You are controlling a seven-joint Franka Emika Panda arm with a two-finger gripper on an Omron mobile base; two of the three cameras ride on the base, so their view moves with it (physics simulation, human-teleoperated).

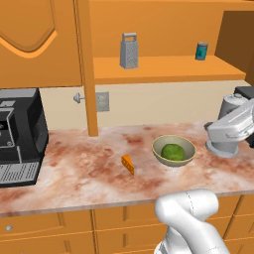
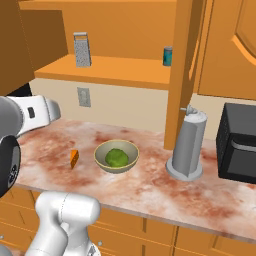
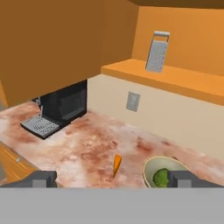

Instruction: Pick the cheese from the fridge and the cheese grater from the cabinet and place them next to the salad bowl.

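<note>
Teal can (image 1: 201,50) well apart from cheese grater (image 1: 129,51)

Shelf: cheese grater (image 1: 129,50) stands alone, small teal can (image 1: 201,50) well apart, open front.
Counter left: coffee machine (image 1: 20,136) blocks.
Counter middle: bare around cheese (image 1: 128,164) and salad bowl (image 1: 173,151).
Counter right: grey cylinder (image 2: 188,146) beside black box (image 2: 237,143).

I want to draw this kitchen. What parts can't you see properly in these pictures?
- Coffee machine: cut off by the left edge in the left base view.
- Black appliance: cut off by the right edge in the right base view.
- Grey cylinder: partly behind the arm in the left base view.
- Salad bowl: bottom hidden by the grey band in the hand view.
</note>
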